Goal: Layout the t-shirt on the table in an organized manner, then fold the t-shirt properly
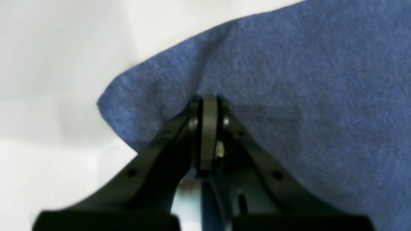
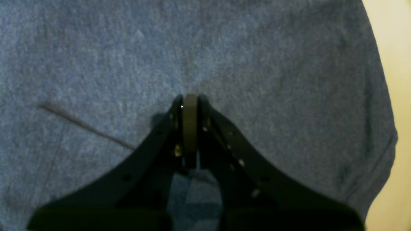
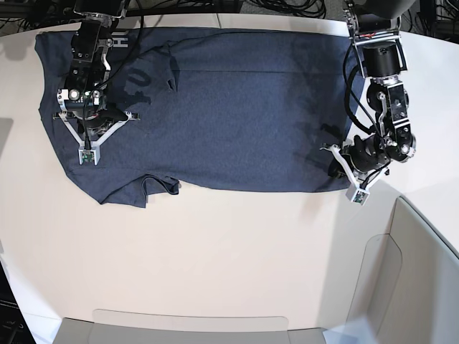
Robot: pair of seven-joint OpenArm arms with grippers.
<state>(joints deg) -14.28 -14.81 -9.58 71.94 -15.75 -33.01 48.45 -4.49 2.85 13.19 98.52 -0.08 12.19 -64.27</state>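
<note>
The dark navy t-shirt (image 3: 237,115) lies spread out along the far half of the off-white table (image 3: 229,251), with faint lettering near its left end. My right gripper (image 3: 93,129) is shut, its tips pressed into the cloth near the left sleeve. The right wrist view shows its closed tips (image 2: 190,98) on the shirt (image 2: 96,48). My left gripper (image 3: 336,166) is shut at the shirt's near right corner. The left wrist view shows its tips (image 1: 208,98) on the cloth (image 1: 305,96), close to its edge.
Grey translucent bin walls stand at the lower right (image 3: 419,272) and along the front edge (image 3: 186,326). Cables lie behind the table's far edge (image 3: 287,7). Bare tabletop shows beside the shirt in both wrist views (image 1: 48,64) (image 2: 396,48).
</note>
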